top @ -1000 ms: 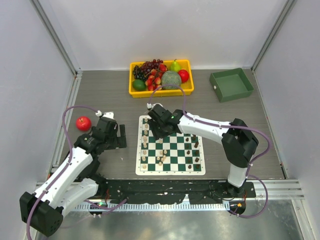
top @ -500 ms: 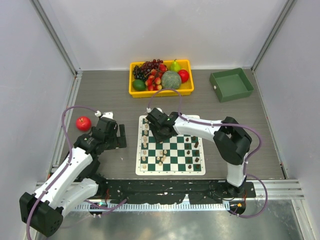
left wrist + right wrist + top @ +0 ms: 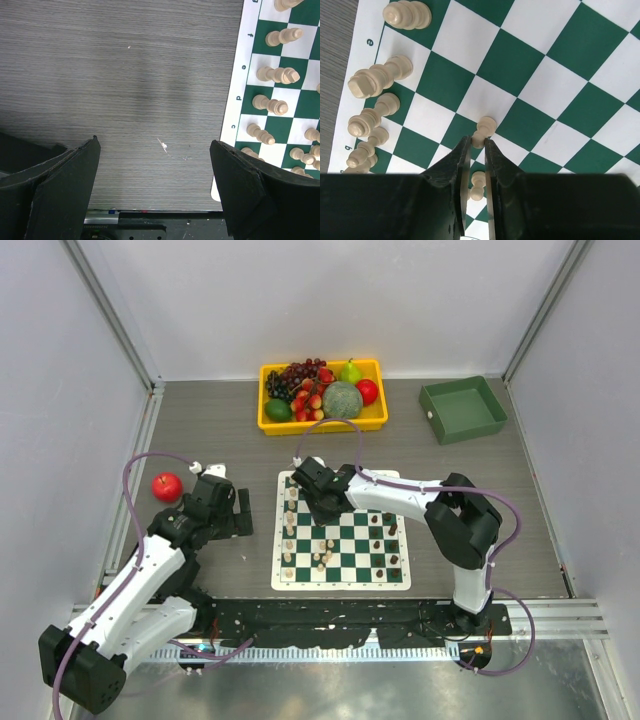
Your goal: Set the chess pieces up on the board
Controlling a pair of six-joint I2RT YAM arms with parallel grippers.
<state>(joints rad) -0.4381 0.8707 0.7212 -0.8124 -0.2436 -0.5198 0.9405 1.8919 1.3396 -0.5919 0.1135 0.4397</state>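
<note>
Gripped only within the last second, a cream pawn (image 3: 484,125) on the board (image 3: 520,60) is clamped by the right gripper (image 3: 477,142). Pinched at its round head, it can be slipped and dropped onto neighbouring pieces (image 3: 377,80). The left gripper (image 3: 155,150) is held wide open.

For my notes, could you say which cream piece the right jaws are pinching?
The cream pawn whose base pokes out past the jaw tips; the edge-row pieces stand clear.
</note>
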